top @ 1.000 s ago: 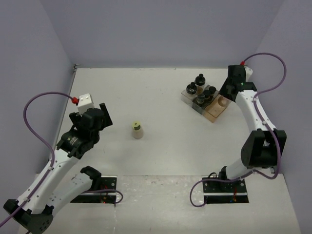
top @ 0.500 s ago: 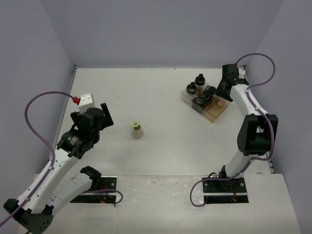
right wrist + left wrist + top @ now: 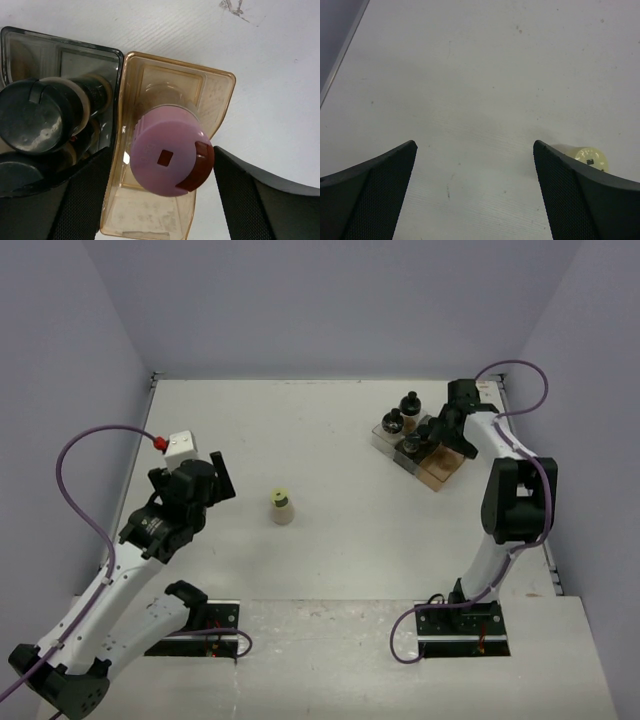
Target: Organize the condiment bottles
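Note:
A pink-capped condiment bottle [image 3: 169,156] stands upright in an amber tray [image 3: 220,85]. My right gripper [image 3: 161,149] straddles its cap and is open: the left finger stands well clear and the right finger sits close beside the cap. Dark-capped bottles [image 3: 37,117] fill the dark tray next to it, seen from above as a cluster [image 3: 410,425]. One pale-yellow-capped bottle [image 3: 281,508] stands alone mid-table; its cap [image 3: 590,157] peeks past my left gripper's right finger. The left gripper [image 3: 218,472] hovers left of it, open and empty.
The two trays [image 3: 437,475] sit side by side at the back right, close to the right wall. The table's left edge [image 3: 342,55] runs near my left arm. Purple walls enclose the table on three sides.
My right arm swung left and came down over the amber tray, and its jaws have opened off the pink-capped bottle. The left arm has barely shifted.

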`<control>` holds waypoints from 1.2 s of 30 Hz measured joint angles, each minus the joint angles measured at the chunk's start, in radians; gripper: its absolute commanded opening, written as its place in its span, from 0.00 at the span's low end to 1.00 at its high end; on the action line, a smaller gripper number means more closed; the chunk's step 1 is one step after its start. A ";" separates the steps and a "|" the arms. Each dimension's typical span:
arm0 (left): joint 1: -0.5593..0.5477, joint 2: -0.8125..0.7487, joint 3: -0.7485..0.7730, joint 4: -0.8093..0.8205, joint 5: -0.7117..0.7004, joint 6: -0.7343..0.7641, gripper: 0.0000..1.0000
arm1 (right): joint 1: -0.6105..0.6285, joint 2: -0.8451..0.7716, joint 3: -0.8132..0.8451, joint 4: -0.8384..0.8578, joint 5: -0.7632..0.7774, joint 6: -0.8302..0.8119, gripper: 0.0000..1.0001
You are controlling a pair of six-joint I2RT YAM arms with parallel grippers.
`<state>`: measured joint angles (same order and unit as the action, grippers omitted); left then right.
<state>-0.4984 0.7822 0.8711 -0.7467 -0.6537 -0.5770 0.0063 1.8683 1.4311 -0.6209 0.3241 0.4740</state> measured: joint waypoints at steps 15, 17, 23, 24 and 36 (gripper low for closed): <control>0.000 0.046 0.018 0.035 0.235 0.012 1.00 | 0.434 -0.578 -0.097 0.077 -0.042 -0.006 0.99; 0.000 0.019 0.038 0.023 0.222 0.014 1.00 | 0.590 -0.555 -0.100 0.111 -0.091 -0.011 0.99; 0.000 -0.098 0.046 0.027 0.150 0.050 1.00 | 0.922 -0.122 0.097 0.104 -0.076 -0.051 0.99; 0.000 -0.122 0.034 0.032 0.129 0.050 1.00 | 0.954 -0.045 0.144 0.097 -0.073 -0.059 0.99; 0.000 -0.204 0.005 0.012 0.010 0.046 1.00 | 1.041 0.255 0.422 -0.047 -0.069 -0.116 0.61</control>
<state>-0.4984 0.5785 0.8761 -0.7345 -0.6434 -0.5312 1.0477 2.1235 1.8530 -0.6674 0.2550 0.3576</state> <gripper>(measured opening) 0.999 0.685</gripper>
